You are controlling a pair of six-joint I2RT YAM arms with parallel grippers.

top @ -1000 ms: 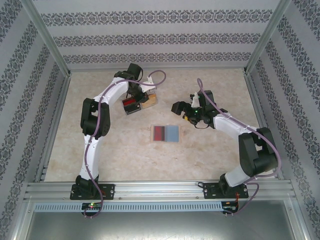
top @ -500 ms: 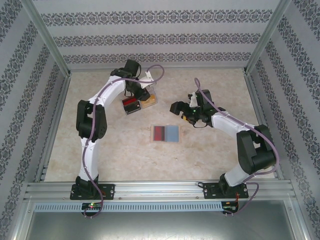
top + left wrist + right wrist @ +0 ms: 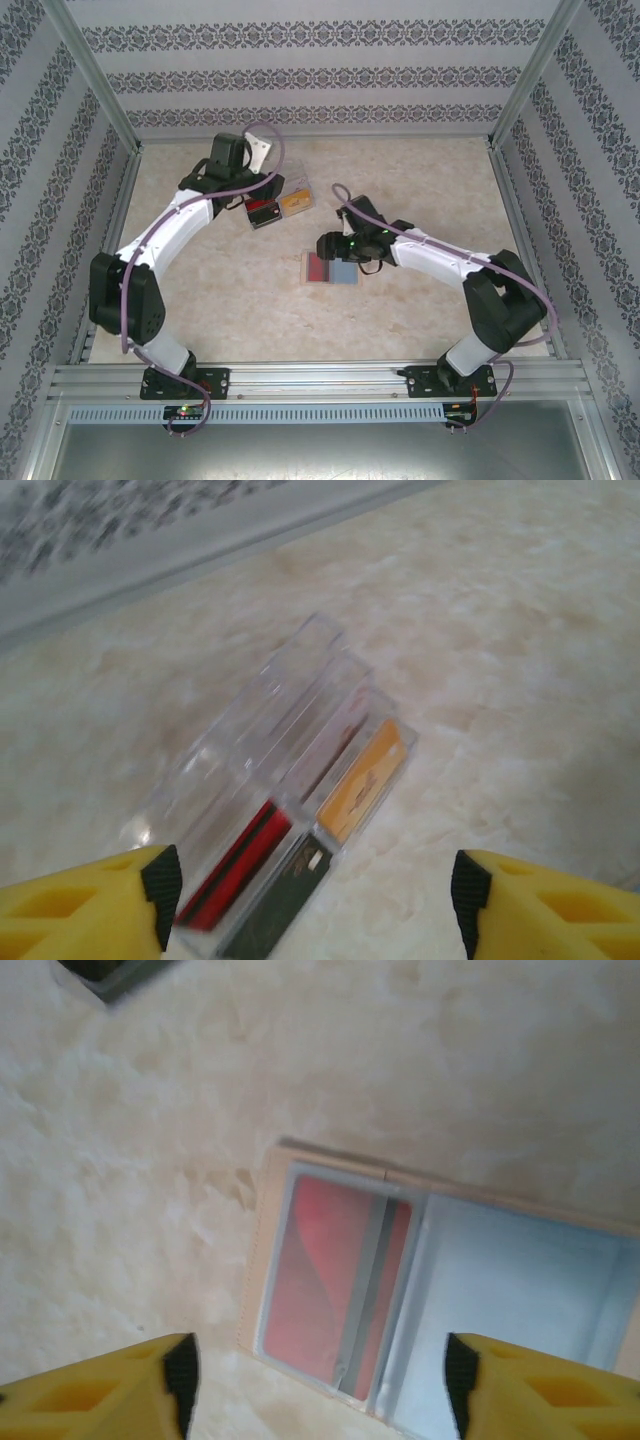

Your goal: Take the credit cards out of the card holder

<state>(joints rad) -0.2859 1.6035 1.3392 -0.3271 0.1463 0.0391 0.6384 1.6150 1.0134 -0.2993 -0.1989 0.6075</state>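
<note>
1. Top external: the card holder (image 3: 332, 268) lies open and flat mid-table (image 3: 420, 180). Its long axis runs left to right, with a red card (image 3: 318, 268) in the left panel and a blue-grey panel on the right.
2. The right arm (image 3: 440, 258) is the nearer one. We put the right jaws just over the holder's far-left edge, on the red panel's side.
3. The right jaws are spread with nothing between them. In the right wrist view the holder sits ahead of and below them, the red card roughly centred between the two yellow fingers (image 3: 100, 1390). The blue-grey panel runs off to the right.
4. We judge the next move as a drop onto the red card, so the jaws have to line up across its short side.
5. The left arm (image 3: 185, 215) is well apart from the holder. The left jaws are spread and empty over the clear box (image 3: 270, 710) at the far left.
6. The left wrist view gives the box compartments. An orange card (image 3: 365, 780) and a dark card (image 3: 285, 895) sit in them, with another red one beside those. From the top we read red, dark and orange patches there.
7. The right wrist view adds a tan rim around the holder and a grey stripe along the red card's length.
8. We cannot tell whether the blue-grey panel holds a card.
</note>
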